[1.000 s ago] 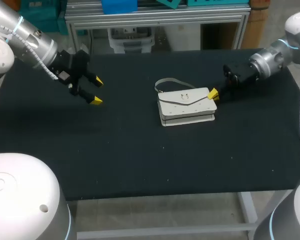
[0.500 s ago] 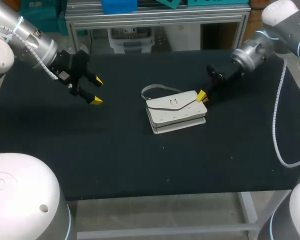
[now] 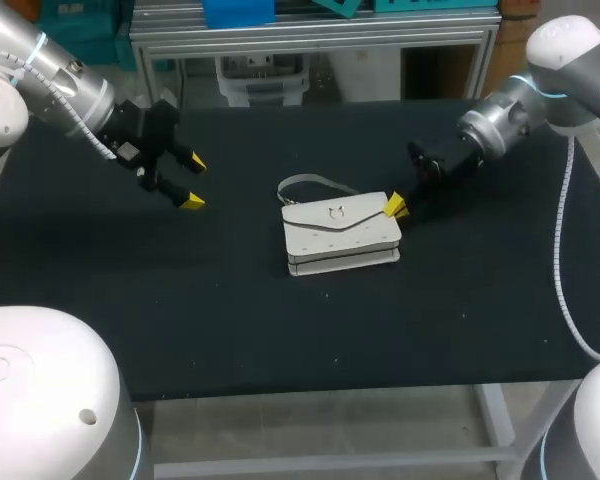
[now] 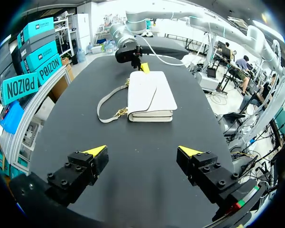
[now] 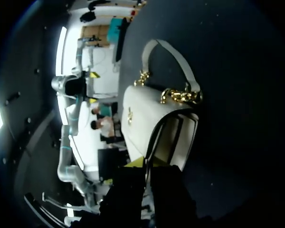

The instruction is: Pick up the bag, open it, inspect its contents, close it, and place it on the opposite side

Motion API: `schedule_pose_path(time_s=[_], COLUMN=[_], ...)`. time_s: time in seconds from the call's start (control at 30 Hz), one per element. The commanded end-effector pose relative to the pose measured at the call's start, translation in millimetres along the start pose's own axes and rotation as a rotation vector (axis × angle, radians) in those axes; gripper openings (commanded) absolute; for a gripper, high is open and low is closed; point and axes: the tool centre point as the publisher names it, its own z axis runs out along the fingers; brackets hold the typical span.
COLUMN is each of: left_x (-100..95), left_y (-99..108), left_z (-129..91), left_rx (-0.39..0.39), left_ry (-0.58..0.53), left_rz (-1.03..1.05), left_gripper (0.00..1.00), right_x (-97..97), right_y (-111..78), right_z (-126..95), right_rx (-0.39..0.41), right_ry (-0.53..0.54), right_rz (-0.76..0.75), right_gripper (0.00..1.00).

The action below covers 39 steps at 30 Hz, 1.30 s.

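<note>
**Change.** The bag [image 3: 340, 232] lies farther toward the robot's left on the table [image 3: 280, 330] than a second ago. Half a second ago it sat skewed; it now sits square again. The right claw [image 3: 393, 205] has travelled with it, staying at the bag's right end, and the right arm reaches farther in over the table. The left arm and left claw [image 3: 193, 182] have not moved.

**Bag.** The white flap bag rests flat on the dark table, near the middle, flap side up, with a small metal clasp [image 3: 333, 210] on the flap. Its strap [image 3: 305, 183] lies in a loop on the table off the bag's far left corner. In the right wrist view the strap [image 5: 168, 52] joins the bag [image 5: 142, 123] through gold chain links [image 5: 180, 96].

**Right claw.** It is set narrow. In its own wrist view, the end edge of the flap runs down between the fingers of the right claw [image 5: 149, 166], which grip it from both sides. The flap stands slightly lifted from the body at that end. Both yellow tips show.

**Left claw.** It is spread wide and holds nothing. It hangs above the table's left side, well apart from the bag. In the left wrist view the bag [image 4: 151, 95] lies ahead of the left claw [image 4: 142, 152], its strap [image 4: 107, 102] curling off to one side.
</note>
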Motion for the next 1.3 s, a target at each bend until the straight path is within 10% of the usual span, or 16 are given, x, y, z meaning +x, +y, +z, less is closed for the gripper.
schedule_pose_path(time_s=[0.03, 0.4, 1.3], left_x=[0.4, 0.4, 0.4], left_y=[1, 1, 1], left_z=[1, 1, 1], left_rx=[0.003, 0.003, 0.003], left_ry=[-0.002, -0.002, -0.002], left_rz=[0.001, 0.001, 0.001], left_gripper=[1.00, 1.00, 1.00], right_x=[12.1, 22.7, 19.9], right_y=[-7.4, -9.1, 13.9], right_z=[17, 34, 63], right_rx=[-0.264, -0.396, -0.386], right_ry=[-0.122, -0.203, -0.160], right_rz=[-0.006, 0.007, -0.008], right_gripper=[0.00, 0.00, 0.00])
